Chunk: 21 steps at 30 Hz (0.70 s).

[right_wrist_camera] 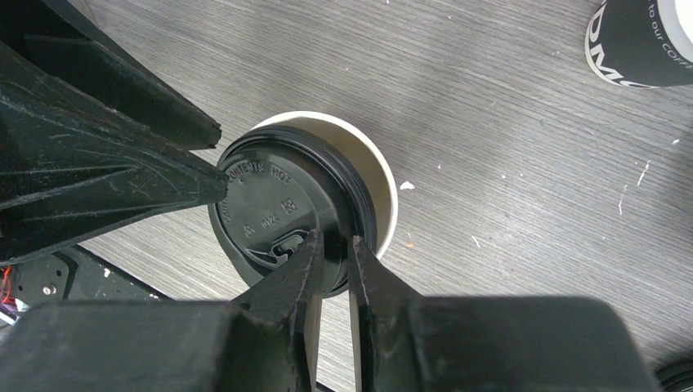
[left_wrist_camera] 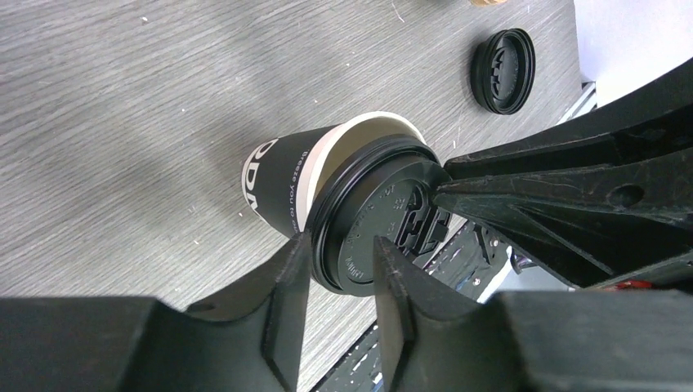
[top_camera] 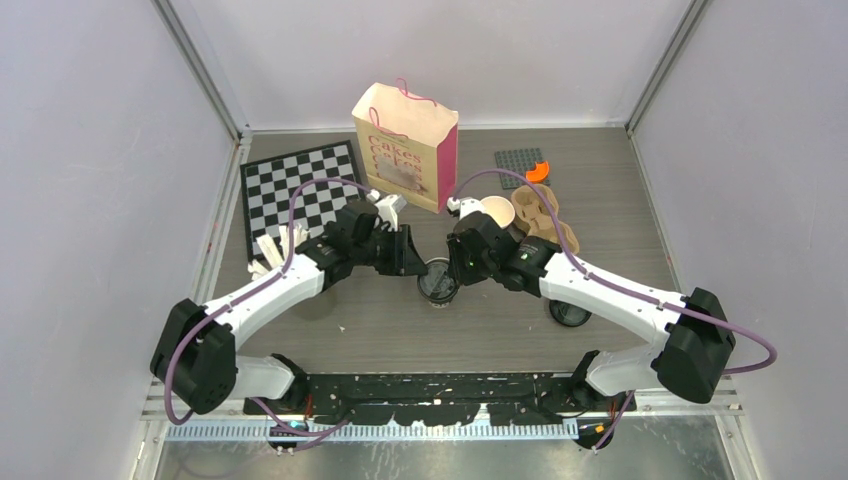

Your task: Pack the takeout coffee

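1. The lid (right_wrist_camera: 270, 204) is moulded in glossy black plastic with raised lettering.
2. The cup (left_wrist_camera: 282, 184) is made of matt paper.
3. The tabletop (right_wrist_camera: 507, 122) is finished in matt grey wood grain.
4. The fingers (right_wrist_camera: 286, 302) of the right end effector (right_wrist_camera: 335, 239) are formed in scuffed black plastic.

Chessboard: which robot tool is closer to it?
Left. The left tool is at the lid on the side facing the chessboard; the right tool is at that lid on the opposite side, farther away.
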### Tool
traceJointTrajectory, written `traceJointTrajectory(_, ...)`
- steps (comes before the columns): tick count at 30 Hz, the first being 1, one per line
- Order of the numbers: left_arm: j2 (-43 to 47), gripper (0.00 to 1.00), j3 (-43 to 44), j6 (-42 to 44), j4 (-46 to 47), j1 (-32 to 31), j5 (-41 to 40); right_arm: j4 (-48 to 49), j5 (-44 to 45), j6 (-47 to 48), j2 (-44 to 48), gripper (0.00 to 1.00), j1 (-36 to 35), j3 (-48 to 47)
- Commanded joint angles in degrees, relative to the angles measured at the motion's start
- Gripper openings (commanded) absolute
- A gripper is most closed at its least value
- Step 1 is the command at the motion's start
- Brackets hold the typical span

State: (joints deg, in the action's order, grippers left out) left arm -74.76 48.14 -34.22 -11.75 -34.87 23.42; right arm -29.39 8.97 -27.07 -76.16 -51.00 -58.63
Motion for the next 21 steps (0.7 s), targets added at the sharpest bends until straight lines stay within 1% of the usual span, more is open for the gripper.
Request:
traceJointTrajectory(1,2.60,0.39,2.96,0.29,-1.32,-0.28,-1.79,0.29,1.34,1.25,0.22,0.21,-0.28,-2.88)
traceJointTrajectory(4,3.10,0.44,2.97,1.13,-2.25,-0.28,-2.30,0.22,2.06,1.83,-0.36,0.21,-0.28,-3.06)
traceJointTrajectory(8,2.85,0.46,2.64,1.90,-3.24,-0.21,-2.46,0.16,2.36,2.20,-0.74,0.19,-0.03,-3.56)
traceJointTrajectory(13,1.90,0.46,2.38,2.13,-3.03,-0.20,-1.83,-0.06,1.42,1.66,0.06,0.34,-0.06,-3.70)
traceJointTrajectory(16,0.97,0.43,2.46,2.19,-2.65,-0.21,-1.31,-0.18,0.91,1.25,0.46,0.37,-0.15,-3.40)
traceJointTrajectory(21,-0.06,0.39,2.57,2.14,-2.14,-0.26,-0.74,-0.67,2.59,1.40,-0.21,0.38,-0.68,-3.01)
